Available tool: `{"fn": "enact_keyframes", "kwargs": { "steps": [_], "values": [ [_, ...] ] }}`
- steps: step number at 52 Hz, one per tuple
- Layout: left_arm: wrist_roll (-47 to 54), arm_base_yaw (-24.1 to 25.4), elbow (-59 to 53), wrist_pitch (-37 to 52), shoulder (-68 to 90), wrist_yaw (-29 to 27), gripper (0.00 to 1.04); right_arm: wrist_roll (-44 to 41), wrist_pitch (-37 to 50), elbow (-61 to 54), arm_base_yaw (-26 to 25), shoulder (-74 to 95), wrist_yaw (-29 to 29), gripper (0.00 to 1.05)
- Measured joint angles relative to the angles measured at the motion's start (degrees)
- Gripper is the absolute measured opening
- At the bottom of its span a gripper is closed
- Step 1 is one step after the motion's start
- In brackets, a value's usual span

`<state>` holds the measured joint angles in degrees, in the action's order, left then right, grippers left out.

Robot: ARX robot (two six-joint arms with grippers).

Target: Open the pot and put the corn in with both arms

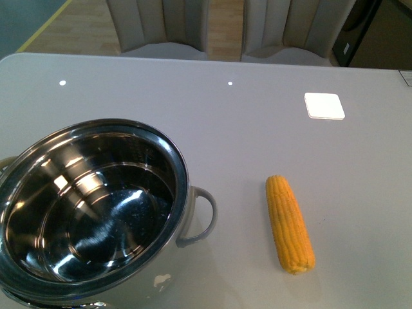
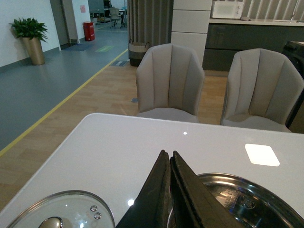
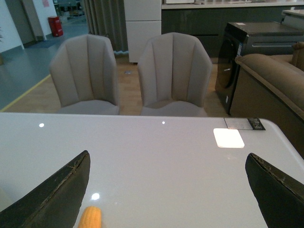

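Corn (image 1: 290,224) lies flat to the right of the open pot (image 1: 182,168), not touching it. The right gripper (image 3: 167,156) hangs wide open, also right of the pot, and the left gripper (image 2: 168,154) is squeezed shut on nothing by the pot. It is round, so it may roll away if pinched off its middle.

Padded chairs (image 2: 171,80) behind white table (image 2: 109,147)
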<state>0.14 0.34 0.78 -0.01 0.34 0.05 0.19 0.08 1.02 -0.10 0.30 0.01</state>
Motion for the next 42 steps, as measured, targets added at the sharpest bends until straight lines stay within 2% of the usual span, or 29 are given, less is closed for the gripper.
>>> {"fn": "enact_keyframes", "kwargs": {
  "steps": [15,22,37,42],
  "values": [
    [-0.07,-0.13,0.00,0.00,0.00,0.00,0.04,0.00,0.00,0.00,0.00,0.00,0.00,0.96],
    [-0.02,-0.13,0.00,0.00,0.00,0.00,0.29,0.00,0.00,0.00,0.00,0.00,0.00,0.96],
    [-0.02,-0.15,0.00,0.00,0.00,0.00,0.98,0.07,-0.13,0.07,0.02,0.11,0.11,0.96],
    [0.00,-0.15,0.00,0.00,-0.04,-0.07,0.97,3.34,-18.49,7.23,1.46,11.23,3.96,0.96]
  ]
}}
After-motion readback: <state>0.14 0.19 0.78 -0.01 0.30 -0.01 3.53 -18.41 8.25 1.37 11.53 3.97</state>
